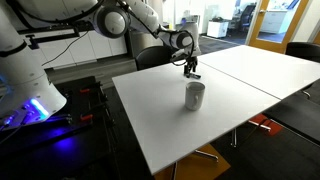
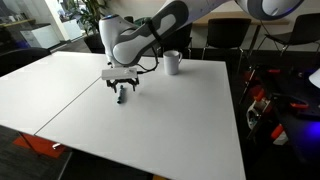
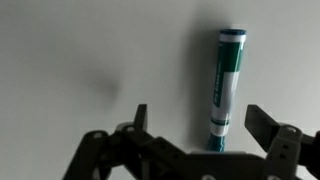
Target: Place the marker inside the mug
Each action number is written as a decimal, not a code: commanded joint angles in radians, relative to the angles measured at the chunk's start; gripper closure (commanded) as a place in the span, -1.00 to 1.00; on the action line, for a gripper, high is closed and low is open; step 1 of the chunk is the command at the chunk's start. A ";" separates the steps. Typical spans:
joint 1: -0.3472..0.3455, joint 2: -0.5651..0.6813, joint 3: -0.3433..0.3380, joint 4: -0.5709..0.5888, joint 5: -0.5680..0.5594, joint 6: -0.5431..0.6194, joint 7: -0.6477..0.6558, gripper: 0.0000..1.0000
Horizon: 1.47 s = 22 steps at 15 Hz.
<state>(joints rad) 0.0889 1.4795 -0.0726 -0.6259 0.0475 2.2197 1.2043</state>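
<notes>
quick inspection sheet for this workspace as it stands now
surface: white table, two tops pushed together
job's things: marker lying flat on the table; mug upright, apart from it
clutter: nothing seen
grippers: gripper open, low over the marker, fingers either side, not touching it
cables: what looks like wiring on the floor by the robot base
surroundings: chairs, plant, windows behind
</notes>
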 commanded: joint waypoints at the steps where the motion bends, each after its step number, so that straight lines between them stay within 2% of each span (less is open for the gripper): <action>1: 0.000 0.000 -0.002 -0.005 -0.008 0.000 -0.003 -1.00; 3: 0.000 0.001 -0.002 -0.005 -0.008 -0.005 -0.005 -0.97; 5: -0.001 0.001 0.000 -0.006 -0.007 -0.011 -0.007 -0.81; 8: -0.001 0.001 -0.001 -0.008 -0.007 -0.017 -0.008 -0.39; 9: -0.001 0.001 -0.001 -0.009 -0.007 -0.017 -0.008 -0.18; 12: -0.001 0.001 -0.001 -0.009 -0.007 -0.021 -0.006 0.07; 14: -0.001 -0.002 -0.003 -0.008 -0.008 -0.023 -0.003 0.59; 16: -0.002 -0.002 -0.004 -0.009 -0.009 -0.024 0.001 0.90; 17: -0.003 -0.002 -0.005 -0.011 -0.009 -0.023 0.003 0.98; 19: -0.006 -0.002 -0.007 -0.013 -0.007 -0.019 0.010 0.90; 22: -0.004 -0.002 -0.009 -0.004 -0.005 0.005 0.029 0.90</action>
<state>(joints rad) 0.0859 1.4771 -0.0731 -0.6375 0.0459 2.2109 1.2048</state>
